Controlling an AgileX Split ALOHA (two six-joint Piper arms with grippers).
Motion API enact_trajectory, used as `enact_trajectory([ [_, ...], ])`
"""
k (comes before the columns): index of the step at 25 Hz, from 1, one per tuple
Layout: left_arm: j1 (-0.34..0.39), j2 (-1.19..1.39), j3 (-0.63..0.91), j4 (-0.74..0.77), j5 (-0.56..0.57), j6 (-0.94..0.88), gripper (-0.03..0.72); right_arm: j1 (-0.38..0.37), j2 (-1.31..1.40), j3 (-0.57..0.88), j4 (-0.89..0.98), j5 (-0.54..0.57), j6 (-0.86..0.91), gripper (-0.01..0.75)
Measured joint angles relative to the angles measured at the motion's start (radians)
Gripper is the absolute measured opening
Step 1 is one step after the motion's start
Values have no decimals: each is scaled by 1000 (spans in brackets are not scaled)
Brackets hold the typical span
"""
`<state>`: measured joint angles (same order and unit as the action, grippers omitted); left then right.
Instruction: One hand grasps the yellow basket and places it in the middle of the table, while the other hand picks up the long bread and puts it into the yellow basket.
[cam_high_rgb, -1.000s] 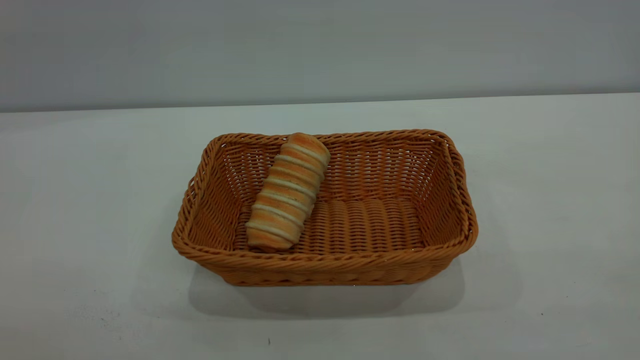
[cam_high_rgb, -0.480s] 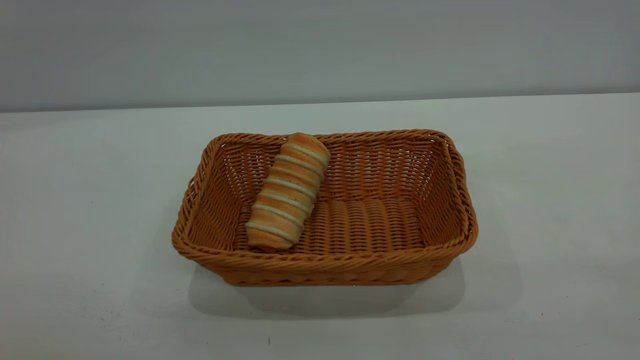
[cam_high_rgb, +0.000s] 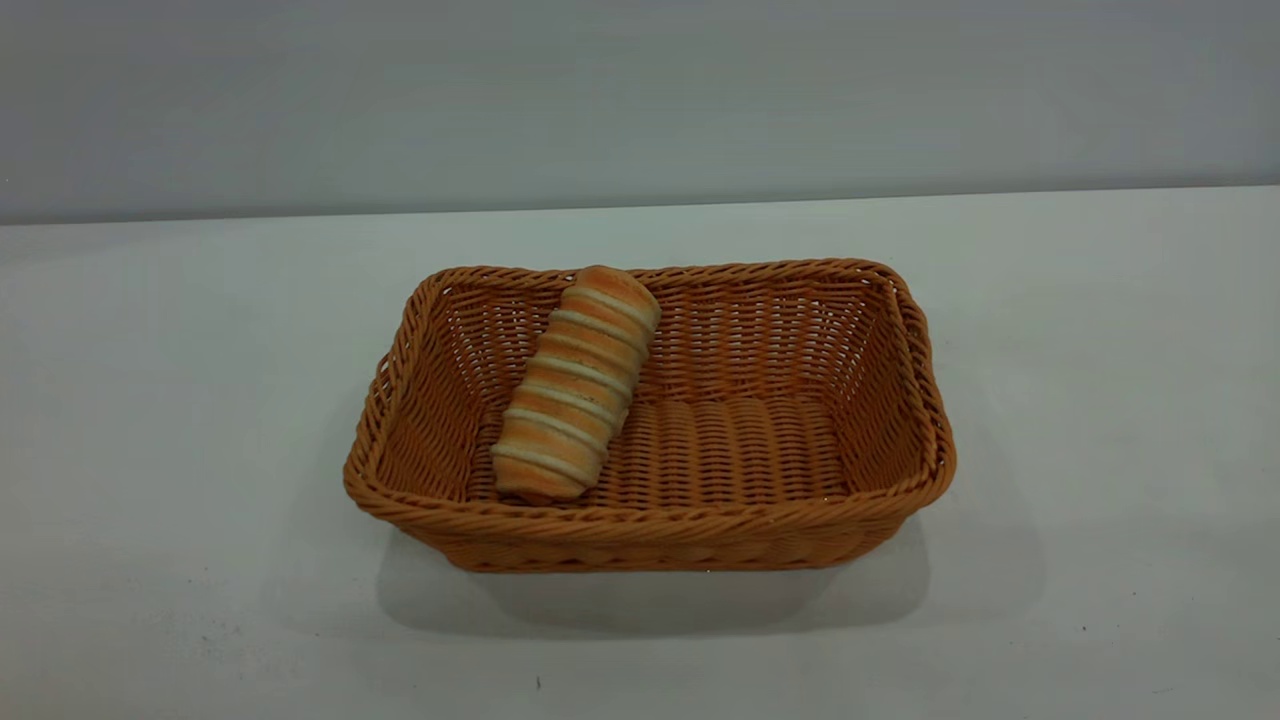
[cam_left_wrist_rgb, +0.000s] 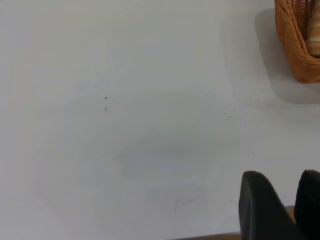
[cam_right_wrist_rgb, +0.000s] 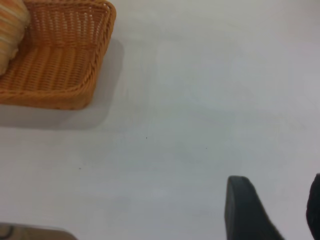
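Observation:
The yellow basket (cam_high_rgb: 650, 520) stands on the middle of the white table (cam_high_rgb: 1100, 400). The long bread (cam_high_rgb: 575, 385) lies inside it at its left, one end on the floor, the other leaning on the back rim. Neither gripper shows in the exterior view. In the left wrist view my left gripper (cam_left_wrist_rgb: 282, 175) is open and empty over bare table, far from the basket (cam_left_wrist_rgb: 292, 45) and bread (cam_left_wrist_rgb: 315, 30). In the right wrist view my right gripper (cam_right_wrist_rgb: 277, 179) is open and empty, also far from the basket (cam_right_wrist_rgb: 60, 65) and bread (cam_right_wrist_rgb: 10, 30).
A plain grey wall rises behind the table's far edge. Bare table lies on every side of the basket, with a few tiny dark specks (cam_high_rgb: 538, 683) near the front. A wooden table edge (cam_left_wrist_rgb: 210, 236) shows beside the left gripper.

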<state>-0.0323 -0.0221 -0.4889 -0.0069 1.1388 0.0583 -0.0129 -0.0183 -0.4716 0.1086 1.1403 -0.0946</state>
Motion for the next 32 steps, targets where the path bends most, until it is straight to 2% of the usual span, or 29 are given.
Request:
enact_trajectory([
  [16,0,0,0,0,0,0,235,0,0,0,-95,0,-42,345],
  [32,0,0,0,0,0,0,235,0,-1,0,-98,-1,-44,345],
])
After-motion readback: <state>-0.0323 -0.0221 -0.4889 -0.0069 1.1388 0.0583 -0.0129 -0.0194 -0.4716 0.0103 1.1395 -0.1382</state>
